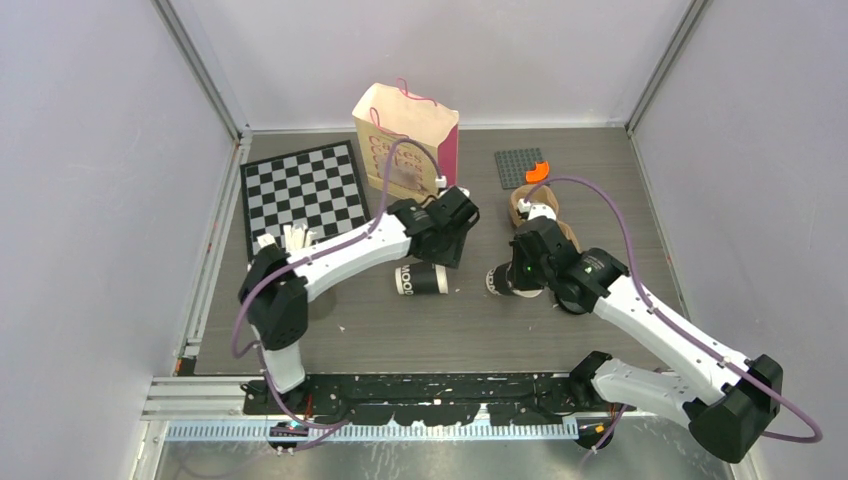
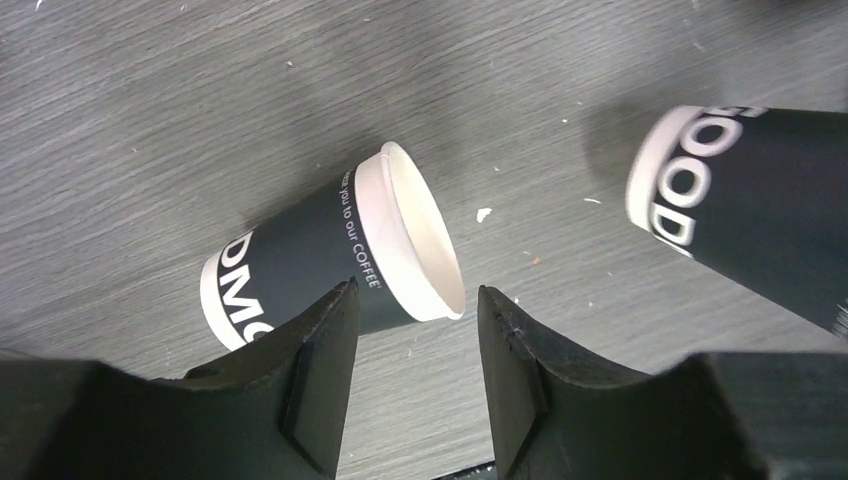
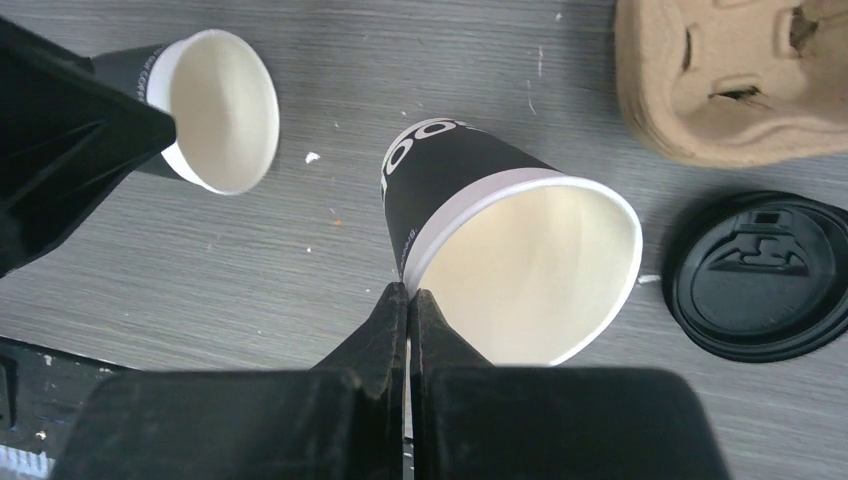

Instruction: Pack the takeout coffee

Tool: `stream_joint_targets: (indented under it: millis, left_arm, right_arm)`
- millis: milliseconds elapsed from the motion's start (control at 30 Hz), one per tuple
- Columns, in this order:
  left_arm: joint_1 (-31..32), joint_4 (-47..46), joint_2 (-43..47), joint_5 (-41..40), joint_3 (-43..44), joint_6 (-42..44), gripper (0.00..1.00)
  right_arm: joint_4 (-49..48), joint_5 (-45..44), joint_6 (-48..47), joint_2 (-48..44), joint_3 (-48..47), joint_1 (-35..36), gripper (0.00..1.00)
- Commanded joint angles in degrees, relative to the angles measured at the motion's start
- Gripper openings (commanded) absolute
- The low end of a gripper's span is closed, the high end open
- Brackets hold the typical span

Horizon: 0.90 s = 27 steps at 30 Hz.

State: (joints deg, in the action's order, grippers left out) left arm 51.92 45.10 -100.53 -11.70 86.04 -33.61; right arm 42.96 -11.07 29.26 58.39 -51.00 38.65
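Note:
Two takeout coffee cups without lids are in view. One cup (image 1: 420, 279) (image 2: 330, 250) (image 3: 215, 110) lies on its side on the table, its mouth facing right. My left gripper (image 1: 445, 240) (image 2: 415, 300) hovers just over its rim, open, with nothing between the fingers. The other cup (image 1: 503, 280) (image 3: 510, 230) (image 2: 760, 210) is tilted with its mouth towards the right wrist camera. My right gripper (image 1: 525, 268) (image 3: 408, 292) is shut on its rim wall. A round black lid (image 3: 765, 275) lies on the table to the right of that cup.
The brown cardboard cup carrier (image 1: 535, 210) (image 3: 740, 80) sits behind the right gripper. A paper bag (image 1: 405, 145) stands at the back centre, with a chessboard (image 1: 305, 195) to its left. A grey plate (image 1: 518, 168) with an orange piece (image 1: 538, 172) lies at the back right.

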Motion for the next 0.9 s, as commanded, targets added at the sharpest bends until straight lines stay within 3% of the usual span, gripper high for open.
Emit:
stream_joint_targets:
  millis: [0, 333, 400, 467, 667, 867]
  left_arm:
    - [1.3, 7.6, -5.1, -7.2, 6.7, -0.4, 0.49]
    - [3.3, 15.2, -14.3, -16.1, 13.4, -0.9, 0.44]
    - [3.4, 15.6, -14.6, -16.3, 13.8, -0.8, 0.36]
    - [3.5, 15.8, -14.3, -16.1, 13.8, -0.7, 0.2]
    - [3.1, 15.7, -7.9, -13.1, 12.9, 0.0, 0.0]
    - [-0.3, 9.6, 3.8, -3.3, 4.5, 0.7, 0.0]
  right_arm:
    - [3.4, -3.1, -1.8, -2.9, -2.7, 0.4, 0.0]
    - [2.6, -1.4, -2.7, -5.5, -1.4, 0.3, 0.0]
    - [2.2, -1.2, -2.9, -5.5, -1.3, 0.4, 0.0]
    - [2.1, -1.7, -2.8, -5.4, -1.3, 0.3, 0.0]
    - [1.8, -2.6, -2.8, -4.3, -3.4, 0.3, 0.0]
    - [0.5, -5.1, -4.3, -2.3, -7.2, 0.2, 0.0]
